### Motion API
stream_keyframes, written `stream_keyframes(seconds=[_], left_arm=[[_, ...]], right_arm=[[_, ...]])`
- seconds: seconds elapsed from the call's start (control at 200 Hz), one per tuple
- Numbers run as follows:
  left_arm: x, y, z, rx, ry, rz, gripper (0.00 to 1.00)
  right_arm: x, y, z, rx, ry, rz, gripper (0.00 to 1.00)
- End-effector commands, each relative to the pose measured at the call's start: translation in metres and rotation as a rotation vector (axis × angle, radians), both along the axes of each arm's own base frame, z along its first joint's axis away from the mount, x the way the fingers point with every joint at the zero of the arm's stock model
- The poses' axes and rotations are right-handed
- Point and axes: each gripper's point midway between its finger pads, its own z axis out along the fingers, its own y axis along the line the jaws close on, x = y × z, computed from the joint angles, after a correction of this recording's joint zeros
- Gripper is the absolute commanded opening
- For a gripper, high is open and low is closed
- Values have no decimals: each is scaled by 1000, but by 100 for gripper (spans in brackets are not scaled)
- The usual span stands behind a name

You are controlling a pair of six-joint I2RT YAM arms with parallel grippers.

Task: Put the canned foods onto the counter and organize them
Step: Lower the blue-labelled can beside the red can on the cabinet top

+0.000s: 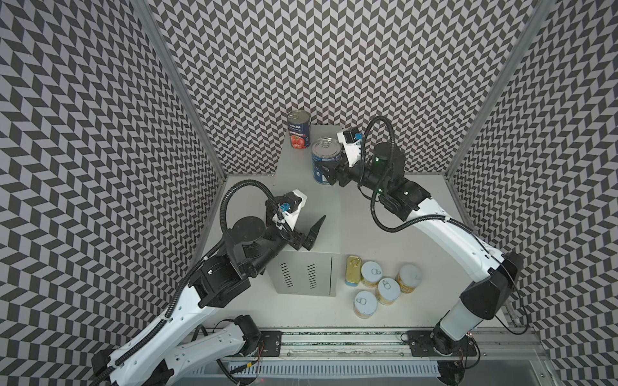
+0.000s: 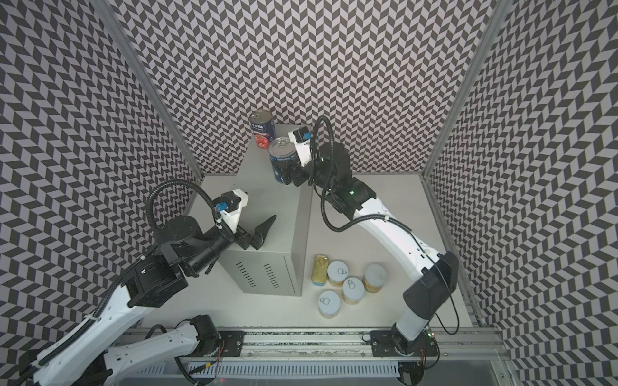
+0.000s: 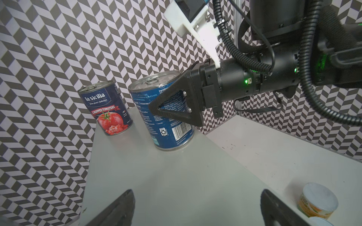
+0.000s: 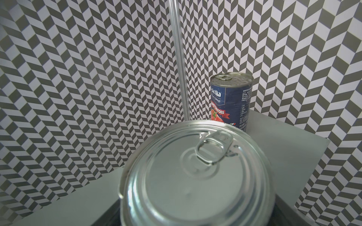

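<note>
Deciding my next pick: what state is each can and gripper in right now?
tomato can: upright on the counter, free.
larger blue can: upright on counter, right gripper around it; grip unclear.
four fruit cans: upright on tabletop.
SPAM tin: on tabletop, gold top up.
left gripper: open, empty.

Light: even, diffuse, from overhead; moderately bright. Shadows soft and faint beside the short cans (image 1: 387, 290) on the tabletop (image 1: 418, 207). Glare streaks on the lid of the near tall can (image 4: 195, 176); its near rim out of focus. The wall pattern (image 4: 58, 78) bows toward wrist-view edges.
</note>
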Motion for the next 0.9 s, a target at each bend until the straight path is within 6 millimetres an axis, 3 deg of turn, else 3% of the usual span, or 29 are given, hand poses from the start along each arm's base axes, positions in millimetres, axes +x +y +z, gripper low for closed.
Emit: stream_keyframes(seconds=[0.0,0.28,0.556,0.896], left_arm=[[4,18,9,-22,-11,85,100],[13,28,4,-6,37,145,100],[19,27,-2,-13,42,144,100],[23,22,-6,-23,44,132,100]], right_arm=[[25,-7,15,51,-53,-64,76],[68,-14,14,53,-79,-125,76],[107,-22,6,58,-80,-149,76],[135,-17,-6,45,-84,-124,77]])
